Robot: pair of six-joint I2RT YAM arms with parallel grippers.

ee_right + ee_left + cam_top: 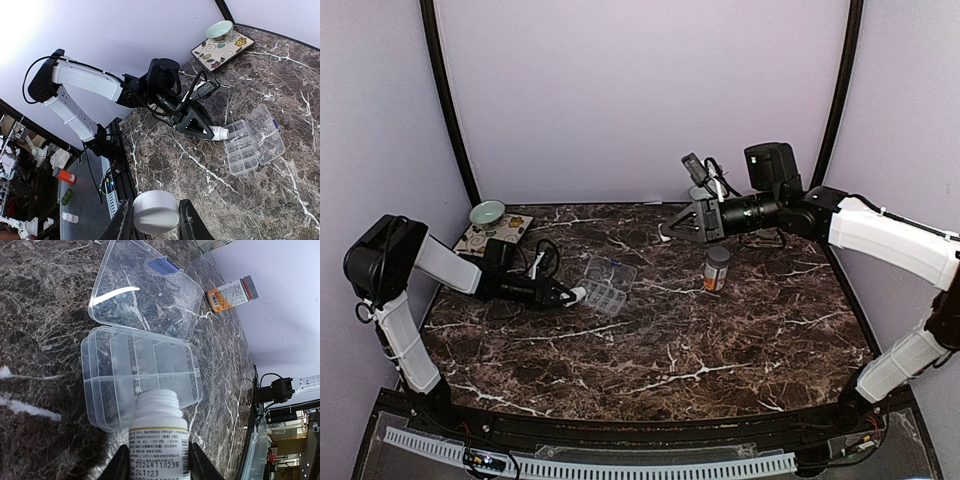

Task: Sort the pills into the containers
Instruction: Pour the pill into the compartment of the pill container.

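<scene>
The clear organizer box [607, 284] lies open on the marble, its lid [145, 290] folded back flat and its compartments [142, 372] showing no pills. My left gripper [159, 462] is shut on an uncapped white pill bottle [159, 432]. The bottle lies nearly level, with its mouth at the box's near edge. The bottle [576, 295] and left gripper [560, 293] also show in the top view. My right gripper [155, 215] is shut on a white screw cap [156, 211] and is raised at the back centre [668, 230], away from the box.
An orange-labelled bottle [717, 268] with a grey cap stands upright right of the box. It also shows in the left wrist view [232, 294]. A pale green bowl [487, 212] sits on a flowered tile [500, 235] at the back left.
</scene>
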